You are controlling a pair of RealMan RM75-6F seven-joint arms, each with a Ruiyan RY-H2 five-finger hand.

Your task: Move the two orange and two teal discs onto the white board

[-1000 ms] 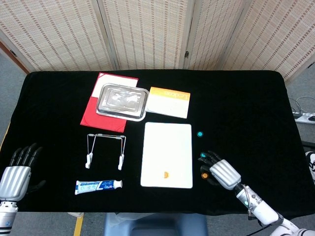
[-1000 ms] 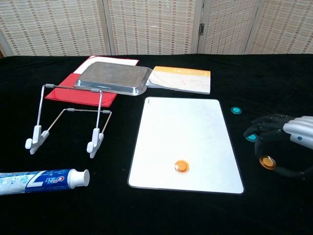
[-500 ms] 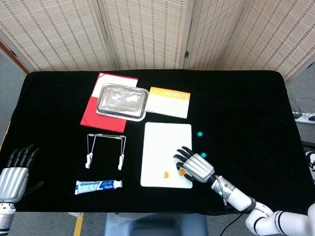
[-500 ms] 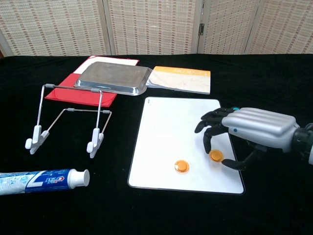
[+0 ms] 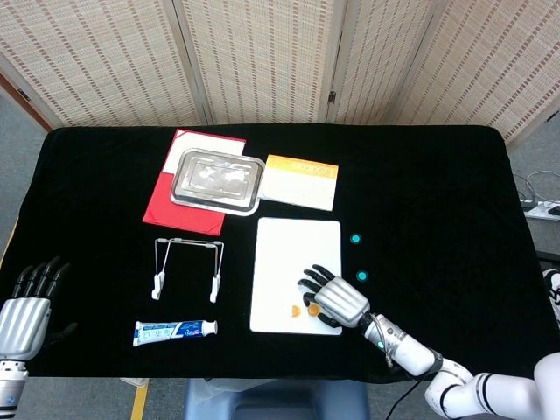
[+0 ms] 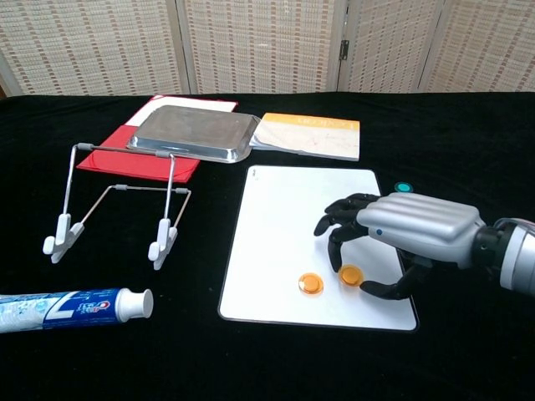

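Note:
The white board lies in the middle of the black table. One orange disc rests on its near part. Just right of it, my right hand reaches over the board and pinches the second orange disc between a finger and thumb, low over the surface. In the head view that hand covers the board's near right corner. Two teal discs lie on the cloth right of the board; the chest view shows only one teal disc. My left hand is at the near left edge with its fingers spread, holding nothing.
A steel tray sits on a red folder at the back left, with an orange-and-white booklet beside it. A wire stand and a toothpaste tube lie left of the board.
My right hand took the second orange disc from the cloth right of the board and carried it left over the board, next to the first disc. The left hand stayed in place.

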